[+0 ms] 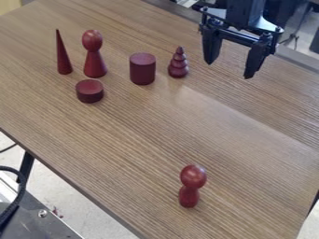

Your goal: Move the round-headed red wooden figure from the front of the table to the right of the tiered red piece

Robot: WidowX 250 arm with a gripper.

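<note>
Cone (63,58): thin and pointy, so a small bump could tip it.
Puck (90,91): low and flat, not likely to fall, but a push could slide it.
Big doll (94,65): its round head looks heavy, so a knock up high could topple it into the cone just beside it.
Post (142,68): a wide swing at the tree could hit it, because the two stand near each other.
Tree (178,69): stands up on the table (137,140), nearest to the gripper and left of it in the view. Its bumpy, narrowing sides could slip out of a grip set too high.
Small doll (193,176): stands well apart, nearer the camera; its big head could make it wobble.
Gripper (229,70): hangs in the air, spread wide, holding nothing.
</note>
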